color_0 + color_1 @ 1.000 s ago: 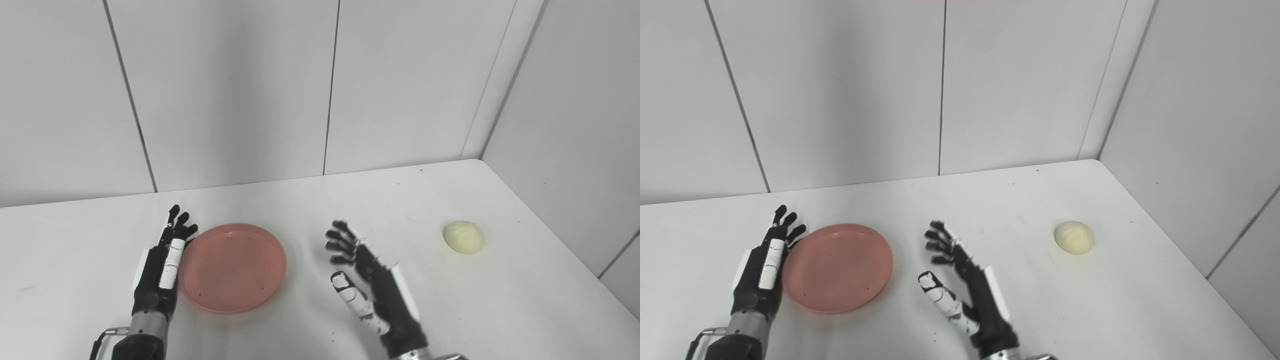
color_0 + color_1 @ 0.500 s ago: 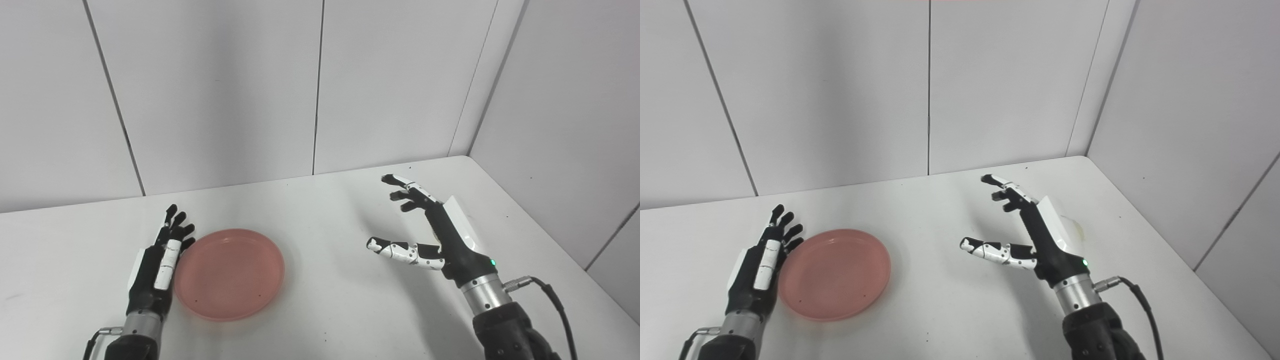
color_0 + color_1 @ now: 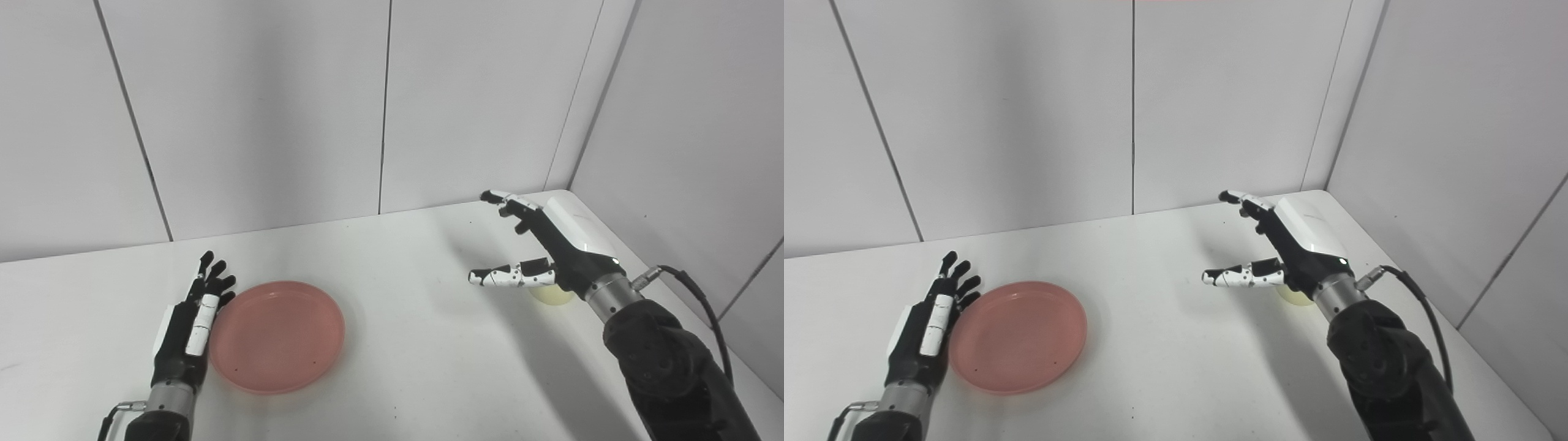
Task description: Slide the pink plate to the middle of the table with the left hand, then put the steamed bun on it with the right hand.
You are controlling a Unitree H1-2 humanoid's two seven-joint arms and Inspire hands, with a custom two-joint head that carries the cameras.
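Above the steamed bun (image 3: 553, 296), the right hand (image 3: 551, 245) hangs with fingers spread wide and thumb stretched out sideways, holding nothing. The bun lies on the white table (image 3: 416, 343) directly beneath the palm and wrist, so only a pale sliver of it shows under the heel of the hand in both views; how much air separates palm from bun cannot be told. The fingertips reach past the bun, toward the back wall, so the bun sits nearer the wrist than the fingers. For a grasp, the hand would probably need to draw back a little over the bun, or come down and curl around it.

From the bun, the pink plate (image 3: 277, 335) lies well apart to the left, around the middle of the table's visible depth and, by my judgement, left of the middle of the table. The left hand (image 3: 193, 324) is held edge-on just beside the plate's left rim, fingers straight and slightly fanned, empty, seemingly touching the rim. Being round, the bun offers no preferred axis for the grip.
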